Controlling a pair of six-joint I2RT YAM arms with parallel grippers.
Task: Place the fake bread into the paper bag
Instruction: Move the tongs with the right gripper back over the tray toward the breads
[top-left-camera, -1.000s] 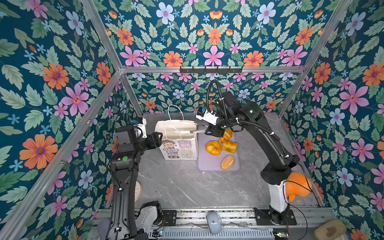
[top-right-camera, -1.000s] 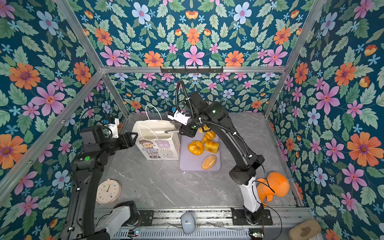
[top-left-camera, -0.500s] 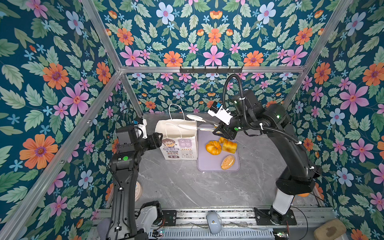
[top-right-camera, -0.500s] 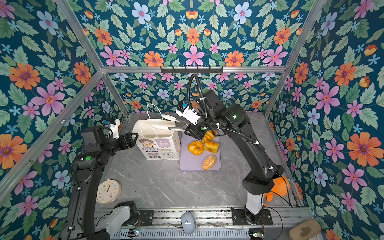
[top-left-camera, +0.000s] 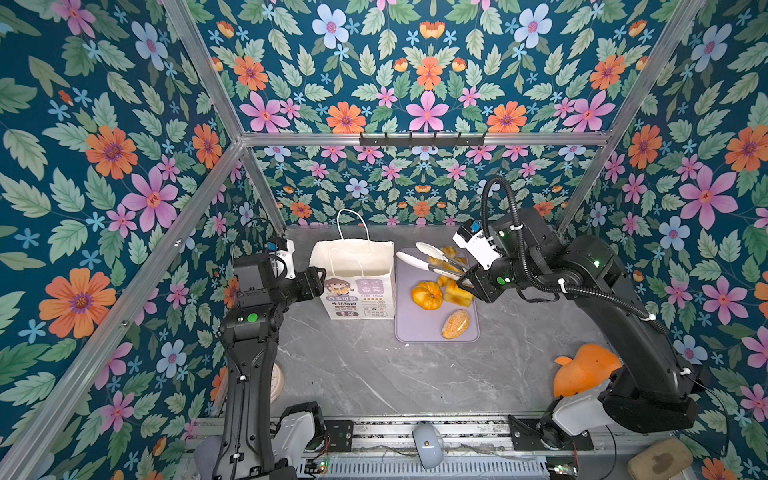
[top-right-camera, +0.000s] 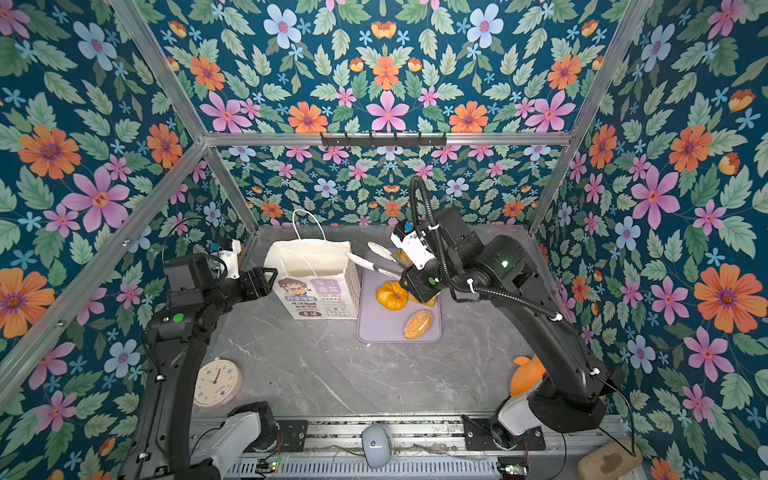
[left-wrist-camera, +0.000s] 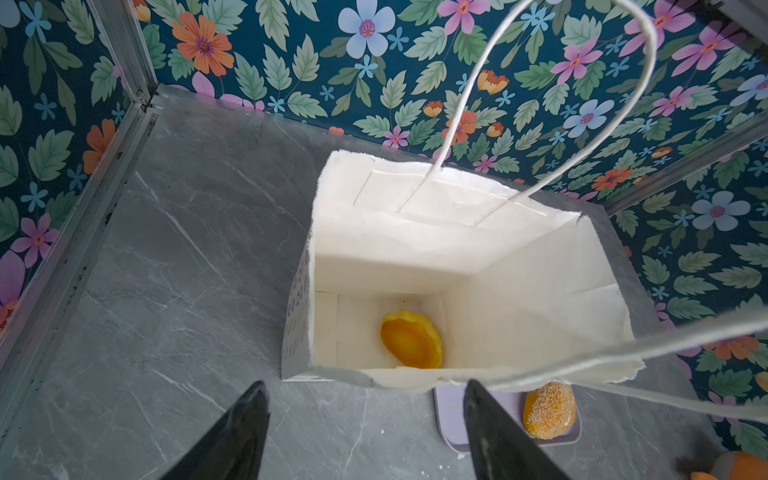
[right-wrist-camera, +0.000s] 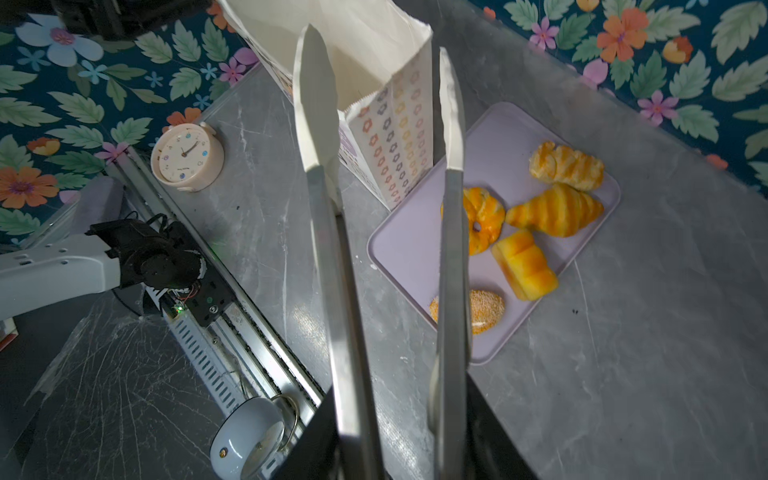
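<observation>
Fake bread (right-wrist-camera: 555, 210), glossy golden toy pieces, lies below our right pincer (top-left-camera: 468, 281), clamped on empty white-tipped steel tongs (right-wrist-camera: 328, 232); next we should lower and pinch one. Left pincer (left-wrist-camera: 365, 386) gapes.

The paper bag (top-left-camera: 353, 257) is printed white, with a cartoon girl and a lilac panel — its side is patterned with pastel flowers. The tray (top-left-camera: 415, 328) is coloured pale lilac. The fake bread (right-wrist-camera: 555, 210) is glazed golden-orange, one crumbed roll (top-left-camera: 456, 323) being speckled tan. The table (top-left-camera: 374, 374) is veined grey marble; the walls (top-left-camera: 104, 166) are covered in teal floral print. The tongs (right-wrist-camera: 316, 104) are tipped white.
</observation>
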